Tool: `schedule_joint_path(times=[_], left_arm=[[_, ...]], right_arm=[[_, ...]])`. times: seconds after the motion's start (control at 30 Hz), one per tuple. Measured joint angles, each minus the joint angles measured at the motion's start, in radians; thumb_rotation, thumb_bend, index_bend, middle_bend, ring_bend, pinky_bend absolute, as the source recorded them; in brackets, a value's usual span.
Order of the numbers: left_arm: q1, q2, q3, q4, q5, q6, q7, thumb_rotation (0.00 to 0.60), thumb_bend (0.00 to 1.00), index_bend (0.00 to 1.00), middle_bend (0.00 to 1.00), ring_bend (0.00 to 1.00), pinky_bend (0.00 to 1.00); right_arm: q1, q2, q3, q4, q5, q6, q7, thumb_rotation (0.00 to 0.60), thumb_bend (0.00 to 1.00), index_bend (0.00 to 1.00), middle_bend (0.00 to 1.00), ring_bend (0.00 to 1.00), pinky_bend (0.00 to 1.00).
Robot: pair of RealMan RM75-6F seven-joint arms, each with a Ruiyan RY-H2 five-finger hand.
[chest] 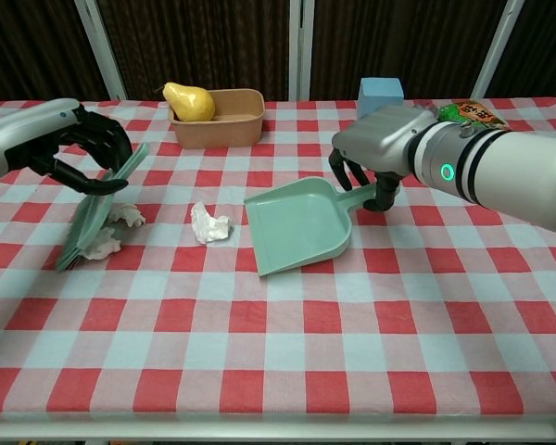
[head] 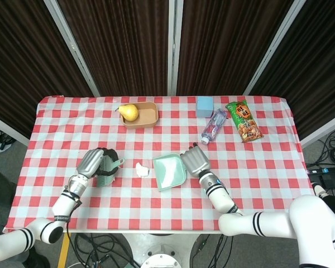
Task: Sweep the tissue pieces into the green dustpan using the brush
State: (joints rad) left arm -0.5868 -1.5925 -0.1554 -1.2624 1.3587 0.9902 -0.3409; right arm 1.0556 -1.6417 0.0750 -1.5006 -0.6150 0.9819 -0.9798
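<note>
My left hand (chest: 79, 153) (head: 94, 162) grips a green brush (chest: 94, 211) (head: 106, 172) whose bristles rest on the cloth against two white tissue pieces (chest: 111, 234), partly hidden behind it. A third tissue piece (chest: 209, 224) (head: 141, 169) lies between the brush and the green dustpan (chest: 296, 225) (head: 168, 171). My right hand (chest: 385, 148) (head: 194, 161) holds the dustpan by its handle, with the open mouth facing left toward the tissue.
A brown tray (chest: 217, 118) (head: 147, 115) with a yellow pear (chest: 186, 100) (head: 128, 111) stands at the back. A blue box (chest: 381, 92) (head: 205, 105), a plastic bottle (head: 213, 125) and a green snack packet (head: 243, 120) lie at the back right.
</note>
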Motion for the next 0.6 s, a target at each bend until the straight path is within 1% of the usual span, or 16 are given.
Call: schedule_joint_path(times=[0.17, 0.6], left_arm=[[-0.025, -0.037, -0.018, 0.012, -0.009, -0.016, -0.019, 0.6, 0.34, 0.52, 0.53, 0.41, 0.34], [-0.132, -0.136, -0.065, 0.073, 0.017, -0.05, -0.072, 0.6, 0.34, 0.51, 0.53, 0.41, 0.34]], right_arm=[[0.016, -0.027, 0.01, 0.02, 0.017, 0.001, -0.013, 0.6, 0.38, 0.6, 0.57, 0.35, 0.23], [0.031, -0.073, 0.04, 0.064, 0.061, 0.018, -0.01, 0.6, 0.4, 0.6, 0.57, 0.35, 0.23]])
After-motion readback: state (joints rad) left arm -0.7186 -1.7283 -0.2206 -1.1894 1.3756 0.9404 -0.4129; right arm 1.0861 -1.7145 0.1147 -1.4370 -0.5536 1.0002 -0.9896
